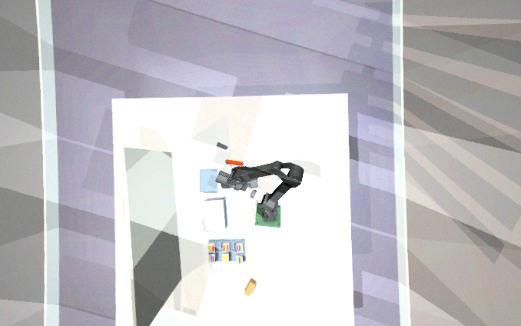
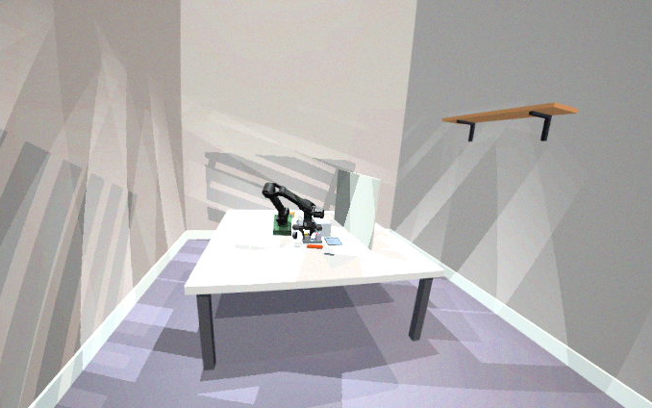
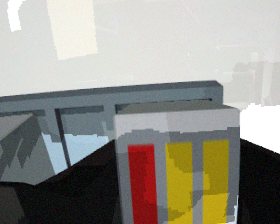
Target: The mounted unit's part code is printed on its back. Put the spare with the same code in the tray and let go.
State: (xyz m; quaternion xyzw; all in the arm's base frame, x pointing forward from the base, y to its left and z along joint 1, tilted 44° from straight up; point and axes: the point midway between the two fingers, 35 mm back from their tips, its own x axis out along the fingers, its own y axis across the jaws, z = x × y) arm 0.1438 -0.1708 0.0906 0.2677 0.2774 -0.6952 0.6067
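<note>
Jaws shut on the grey block, one on either side of it, so my gripper has a firm hold on a piece marked with one red stripe and two yellow ones. From the wrist I see it upright in front of a blue-grey rack, near the end of its rim; whether its foot touches the rack is hidden from me. Another grey block stands toward the left of that view, its stripes out of sight.

The blue tray lies flat on the white table, just beside the gripper, and the striped block is not in it. A red bar lies near the gripper, and a small dark piece lies beyond it.

Looking down, I find a pale box between the tray and a holder with six striped blocks. Farther along is an orange block. My arm stands on a green base. I cannot read the mounted unit's code from these views, so I cannot tell whether this spare matches
</note>
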